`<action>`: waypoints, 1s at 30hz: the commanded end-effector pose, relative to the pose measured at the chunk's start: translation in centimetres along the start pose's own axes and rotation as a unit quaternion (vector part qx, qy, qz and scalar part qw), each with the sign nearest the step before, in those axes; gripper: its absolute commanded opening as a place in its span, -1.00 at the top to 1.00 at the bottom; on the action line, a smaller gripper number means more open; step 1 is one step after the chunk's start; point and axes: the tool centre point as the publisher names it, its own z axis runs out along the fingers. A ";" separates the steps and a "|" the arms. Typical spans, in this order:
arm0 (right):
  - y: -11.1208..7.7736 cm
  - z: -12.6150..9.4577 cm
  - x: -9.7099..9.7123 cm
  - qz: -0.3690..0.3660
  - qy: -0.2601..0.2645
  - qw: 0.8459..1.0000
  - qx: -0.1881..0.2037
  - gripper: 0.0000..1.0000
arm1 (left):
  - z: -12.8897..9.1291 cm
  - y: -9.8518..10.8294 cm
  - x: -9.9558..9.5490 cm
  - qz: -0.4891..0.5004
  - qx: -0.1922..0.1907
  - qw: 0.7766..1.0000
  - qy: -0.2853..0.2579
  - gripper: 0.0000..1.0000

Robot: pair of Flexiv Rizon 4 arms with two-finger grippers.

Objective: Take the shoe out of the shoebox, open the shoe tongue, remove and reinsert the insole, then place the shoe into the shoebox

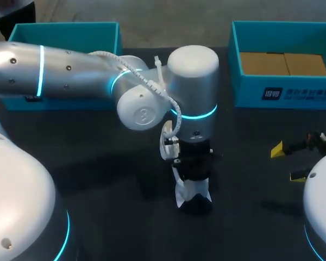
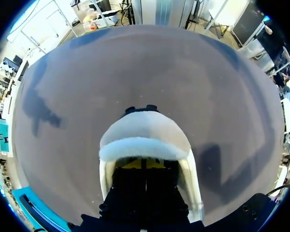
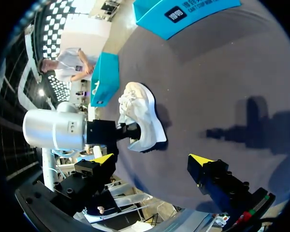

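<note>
One shoe [image 3: 140,118]: middle of worktop [image 1: 98,179], long axis roughly near-to-far edge.
Left claw [image 2: 142,164]: down in its mouth; grip I cannot tell.
Right claw [image 3: 152,159]: wide open, empty, farther off.

Head view's pretty dim. The dark table [image 1: 98,163] soaks up most of the light, so the brightest bits are the cyan rings and the soft sheen on the left arm [image 1: 70,70]. Light looks to come from overhead: the arm's shadow is a faint smear on the table, roughly 8 o'clock from the shoe [image 1: 183,193]. Left wrist view is way brighter. The table looks pale grey there, with a dark shadow patch just beside the shoe and glare past the table's far edge. In the right wrist view, the right end effector [image 3: 151,159] throws a clear shadow on the table ahead of it, and the shoe looks a bit washed out.
</note>
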 end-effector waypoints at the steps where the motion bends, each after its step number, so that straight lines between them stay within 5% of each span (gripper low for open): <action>1: -0.2 0.0 0.0 0.001 -0.002 1.000 -0.001 -1.00 | -0.1 -0.2 0.3 0.002 -0.003 1.000 0.004 1.00; 11: -0.2 0.0 0.0 0.001 -0.002 1.000 -0.001 -1.00 | 4.1 -0.2 0.4 -0.009 0.015 1.000 0.024 1.00; 23: -0.2 0.0 0.0 0.001 -0.002 1.000 -0.001 -1.00 | -2.0 -0.2 0.8 -0.002 -0.005 1.000 -0.019 1.00; 30: -0.2 0.0 0.0 0.001 -0.002 1.000 -0.001 -1.00 | -3.3 0.1 0.9 0.000 -0.014 1.000 -0.027 1.00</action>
